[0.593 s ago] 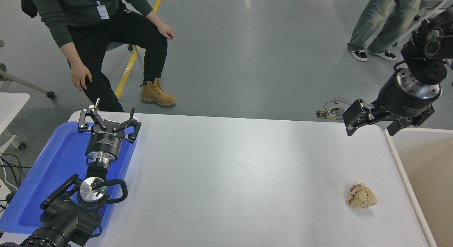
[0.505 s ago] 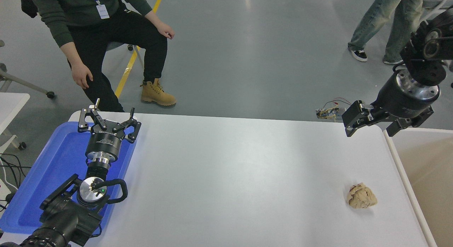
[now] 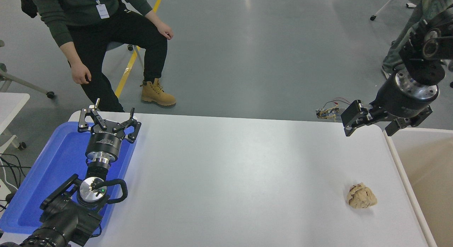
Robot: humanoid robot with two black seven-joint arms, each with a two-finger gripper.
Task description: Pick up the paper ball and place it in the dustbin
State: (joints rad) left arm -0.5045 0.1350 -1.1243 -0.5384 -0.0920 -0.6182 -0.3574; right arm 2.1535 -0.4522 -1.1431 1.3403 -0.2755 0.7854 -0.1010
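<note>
The paper ball (image 3: 361, 196), a wrinkly tan-brown lump, lies on the white table (image 3: 230, 176) near its right front. The dustbin (image 3: 424, 169) with a white rim and beige inside stands right of the table, partly cut off by the picture edge. My right gripper (image 3: 370, 125) is open and empty, held in the air over the table's far right corner, well behind the ball. My left gripper (image 3: 108, 116) is open and parked over the blue tray at the left.
A shallow blue tray (image 3: 53, 169) lies on the table's left side. A person (image 3: 102, 34) sits beyond the far left edge. Another person's legs (image 3: 400, 49) show at the top right. Loose wires (image 3: 327, 110) lie on the floor behind the table.
My right gripper has shifted very slightly left and up. The standing person at the top right has walked further right. The ball has not moved.
</note>
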